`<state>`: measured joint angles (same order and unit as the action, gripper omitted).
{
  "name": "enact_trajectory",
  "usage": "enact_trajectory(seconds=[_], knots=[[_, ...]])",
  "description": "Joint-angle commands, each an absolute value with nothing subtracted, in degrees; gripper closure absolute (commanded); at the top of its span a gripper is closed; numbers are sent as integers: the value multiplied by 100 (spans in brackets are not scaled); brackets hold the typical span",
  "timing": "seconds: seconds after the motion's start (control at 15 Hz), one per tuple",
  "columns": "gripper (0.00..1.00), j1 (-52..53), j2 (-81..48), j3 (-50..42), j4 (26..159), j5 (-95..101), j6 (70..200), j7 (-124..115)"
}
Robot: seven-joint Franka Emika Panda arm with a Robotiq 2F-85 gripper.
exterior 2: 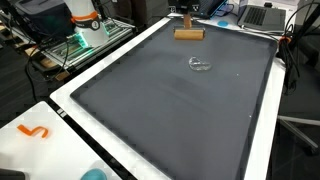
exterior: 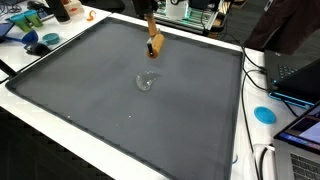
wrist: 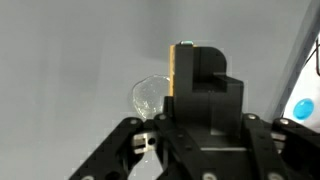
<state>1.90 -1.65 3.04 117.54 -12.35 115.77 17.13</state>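
- Wooden roller: light brown, close to the far edge of the dark grey mat in both exterior views.
- Gripper: black fingers clamped on the roller from above; the roller is held up off the mat.
- Clear blob: near the mat's middle, apart from the roller.

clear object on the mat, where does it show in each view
Exterior view: clear object near the middle of the mat, just below the roller.
Exterior view: clear object upper right of centre, just below the roller.
Wrist view: clear object left of centre, beside the roller.
Shared landmark: the roller.
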Motion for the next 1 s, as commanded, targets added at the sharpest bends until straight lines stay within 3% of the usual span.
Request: enact_trajectory(seconds=[0.0,0.93], knots=[[76,361,-79,431,11640,-929,11219,1447],[76,1232,-837,1155,10386,617,10348,831]])
